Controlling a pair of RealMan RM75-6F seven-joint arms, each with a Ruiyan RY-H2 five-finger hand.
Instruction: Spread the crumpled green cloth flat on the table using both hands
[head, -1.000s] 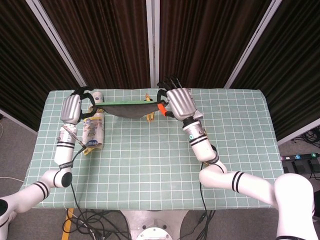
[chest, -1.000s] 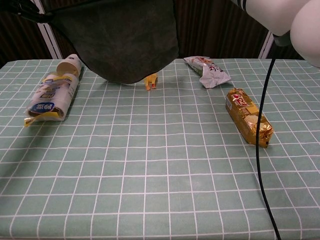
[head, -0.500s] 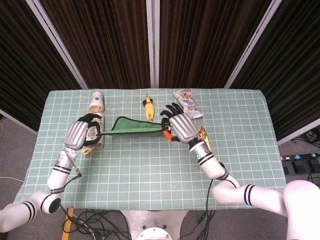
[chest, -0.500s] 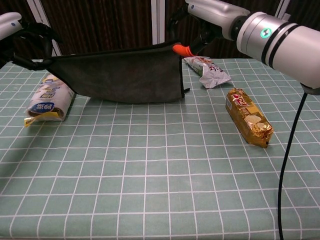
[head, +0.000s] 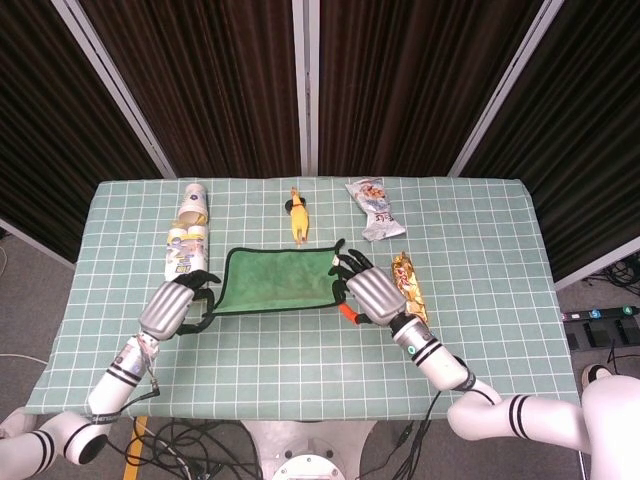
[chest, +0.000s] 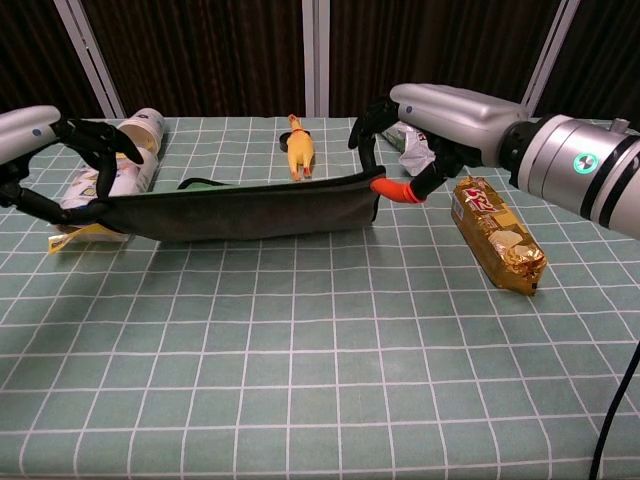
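Near the table's middle, the green cloth (head: 278, 281) hangs stretched, its near edge pinched by left hand (head: 172, 307) and right hand (head: 369, 295); releasing unevenly could let one corner fold under.

The green cloth (chest: 240, 208) hides its own near corners inside both hands (grip unclear), and print on the gold packet (chest: 497, 233) is unreadable.

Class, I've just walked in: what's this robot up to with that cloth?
Both hands hold the green cloth stretched between them, the left hand at one near corner, the right hand at the other. In the head view the cloth looks nearly flat; in the chest view its near edge is a little above the table, not yet released.
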